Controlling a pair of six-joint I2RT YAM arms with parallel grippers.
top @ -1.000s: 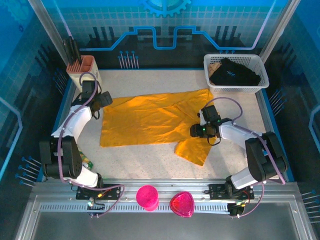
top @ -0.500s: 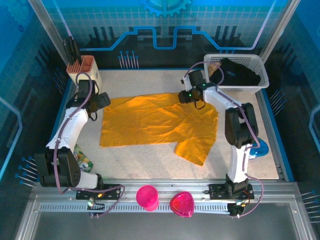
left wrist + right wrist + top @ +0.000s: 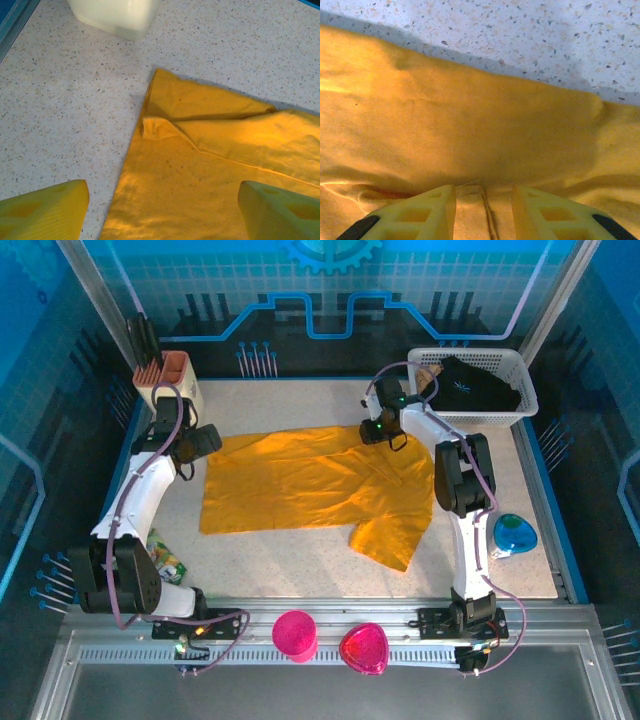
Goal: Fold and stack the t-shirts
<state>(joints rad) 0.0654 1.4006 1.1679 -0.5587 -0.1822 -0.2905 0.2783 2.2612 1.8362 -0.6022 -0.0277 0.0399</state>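
Tabletop [image 3: 300,565], speckled white, is carrying everything listed below.

T-shirt [image 3: 300,480], orange-yellow, is lying spread across the middle of the table, mostly flat. One sleeve is pointing toward the near edge, and the far-left corner is folded over on itself [image 3: 165,127].

Basket [image 3: 480,418], white plastic mesh, is sitting at the far right corner and holding a dark garment [image 3: 470,385].

Tool holder [image 3: 170,375], cream and orange with black handles sticking up, is standing at the far left corner.

Left gripper [image 3: 203,440] is hanging over the shirt's far-left corner. In the wrist view [image 3: 165,210] its yellow fingers are spread wide with nothing between them but the cloth below.

Right gripper [image 3: 383,430] is resting at the shirt's far edge, near the basket. Seen close [image 3: 484,210], its fingers are standing narrowly apart with a seamed strip of fabric between them. Whether they are pinching it cannot be told.

Blue round object [image 3: 513,535] is lying near the right edge.

Two pink cups [image 3: 295,633] are standing on the near rail.

Snack packet [image 3: 168,558] is lying beside the left arm's base.
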